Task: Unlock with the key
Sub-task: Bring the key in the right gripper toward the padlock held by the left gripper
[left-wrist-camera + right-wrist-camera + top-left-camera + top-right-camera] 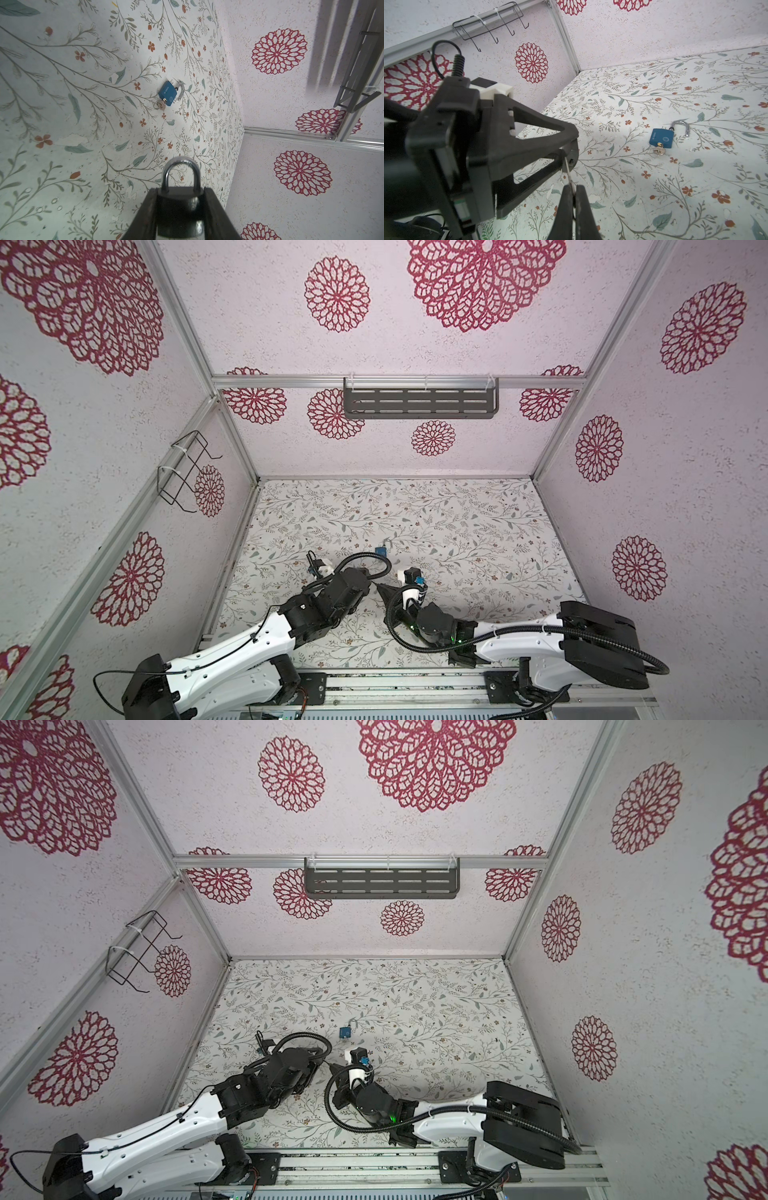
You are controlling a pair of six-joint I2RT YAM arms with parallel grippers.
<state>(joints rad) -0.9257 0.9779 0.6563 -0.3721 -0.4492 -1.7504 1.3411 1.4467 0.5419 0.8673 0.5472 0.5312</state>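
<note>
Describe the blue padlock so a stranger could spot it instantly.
On the floral tabletop, near its middle, lies a blue padlock. Its shackle stands open with a key in its base, unlike the shut black padlock the left gripper holds.

Bottom of black padlock (179, 199) was cut off by picture edge; sides hid behind my left fingers (145, 218). Head of key (568, 171) hid between my right fingers (565, 207). In a top view blue padlock (380, 550) was too small to see well.

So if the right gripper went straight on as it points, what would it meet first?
Probably the left gripper, which clamps the black padlock; the held key seems to reach it.
</note>
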